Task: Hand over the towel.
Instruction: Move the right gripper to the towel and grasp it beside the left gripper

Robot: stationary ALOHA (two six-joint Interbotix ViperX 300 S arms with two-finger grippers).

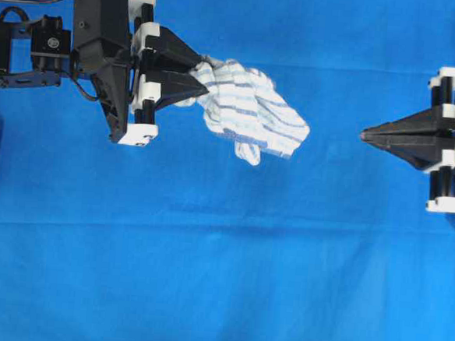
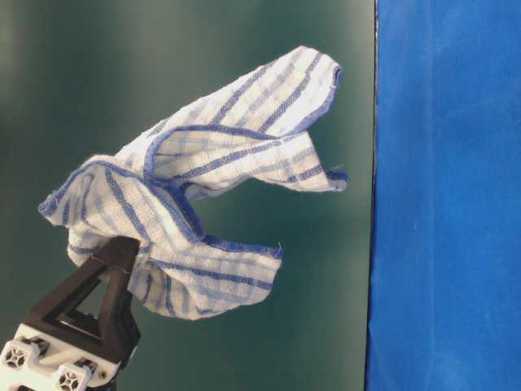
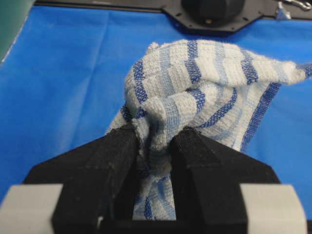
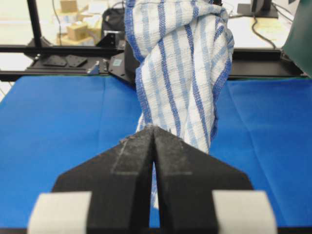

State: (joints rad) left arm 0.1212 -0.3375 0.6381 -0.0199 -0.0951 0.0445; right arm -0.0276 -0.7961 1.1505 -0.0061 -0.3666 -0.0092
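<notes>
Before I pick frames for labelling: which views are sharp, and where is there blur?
Overhead view: evenly lit, towel sharp. Table-level view: towel weave crisp. Left wrist view: left end effector soft up close. Right wrist view: right end effector blurred, background bright.

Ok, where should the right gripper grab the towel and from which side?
Probably the free end of the towel, the bunched folds pointing toward the right gripper. The left gripper pinches the opposite end and holds it off the blue cloth. Come in level from the right, jaws opened first, since they look shut now.
</notes>
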